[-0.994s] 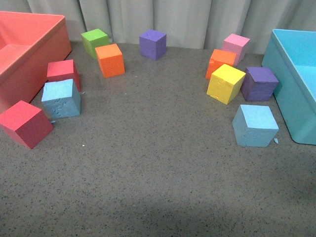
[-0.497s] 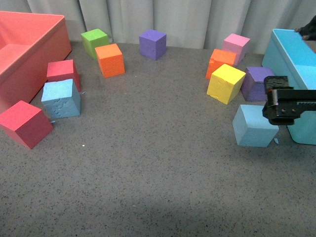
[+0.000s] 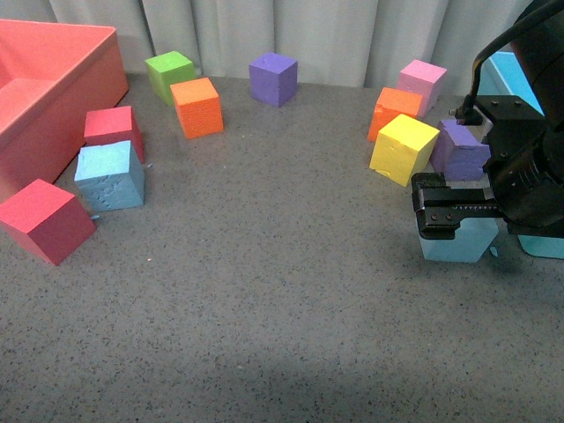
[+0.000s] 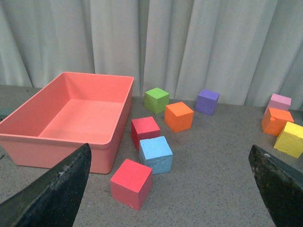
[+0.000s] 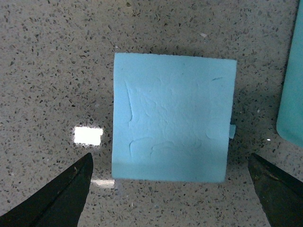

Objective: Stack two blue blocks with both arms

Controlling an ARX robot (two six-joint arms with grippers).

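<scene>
At four o'clock the right gripper (image 3: 451,211) hides the top of the blue block (image 3: 454,248), and the arm (image 3: 529,167) hides most of the turquoise bin (image 3: 509,77).

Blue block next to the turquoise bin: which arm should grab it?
Right. The right end effector hangs open directly over that blue block, a finger on each side. The left end effector is open too, but its view misses that block.

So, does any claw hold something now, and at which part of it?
Nothing is held. The right claw hangs open over a blue block, not touching its sides. The left claw is open and empty.
</scene>
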